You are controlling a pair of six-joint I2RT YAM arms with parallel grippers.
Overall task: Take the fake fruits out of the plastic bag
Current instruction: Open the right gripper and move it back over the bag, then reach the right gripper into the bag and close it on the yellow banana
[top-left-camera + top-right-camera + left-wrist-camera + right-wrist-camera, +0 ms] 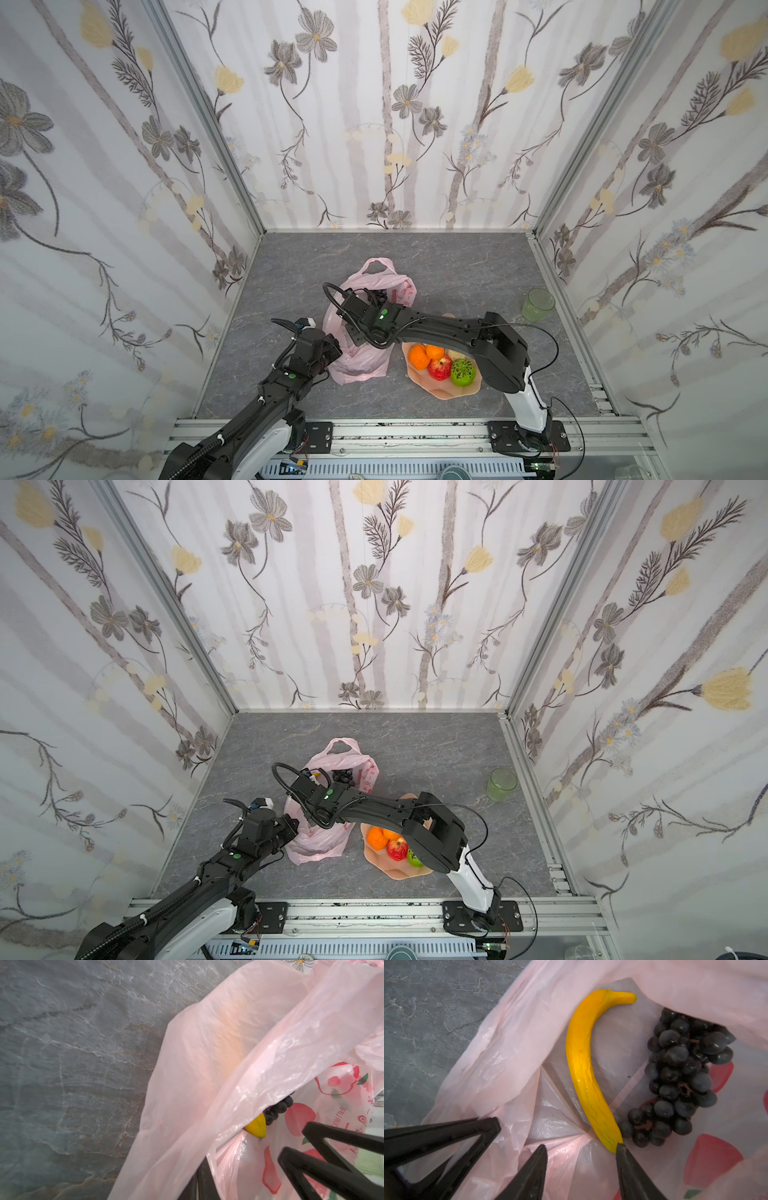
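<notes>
I am on the banana [583,1068], which lies beside the grape bunch [681,1076] inside the plastic bag [361,361]. My right gripper [581,1151] stands half open and empty, one tip touching the banana's near end. Next I must straddle it, close and lift. My left gripper [334,347], closed tight, seems to pinch the bag's rim.

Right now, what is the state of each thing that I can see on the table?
Thin pink plastic bag: lying, mouth open.
Yellow banana: inside bag, loose.
Dark purple grape bunch: inside bag, beside banana.
Peach scalloped plate: holds two oranges, red apple, green fruit.
Green translucent cup: upright.
Left gripper: shut on bag.
Right gripper: open, inside bag mouth.
</notes>
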